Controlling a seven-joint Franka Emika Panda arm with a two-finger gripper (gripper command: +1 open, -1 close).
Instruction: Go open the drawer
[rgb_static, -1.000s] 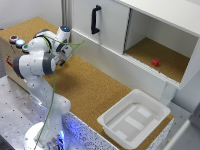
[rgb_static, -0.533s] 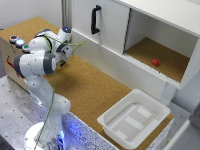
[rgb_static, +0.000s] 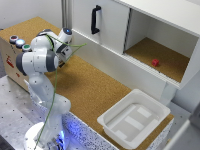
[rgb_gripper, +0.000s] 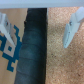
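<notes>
Well apart from drawer handle (rgb_static: 95, 19), toward exterior view's left: hand (rgb_gripper: 41, 29), fingers spread wide, empty.

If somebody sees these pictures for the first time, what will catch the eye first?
Probably the white arm on the exterior view's left, folded above the cork table. Next comes the white cabinet behind it, with a black handle on its closed door and a small red object in the open compartment. A white tray sits on the table's near right part. In the wrist view the gripper is open.
</notes>
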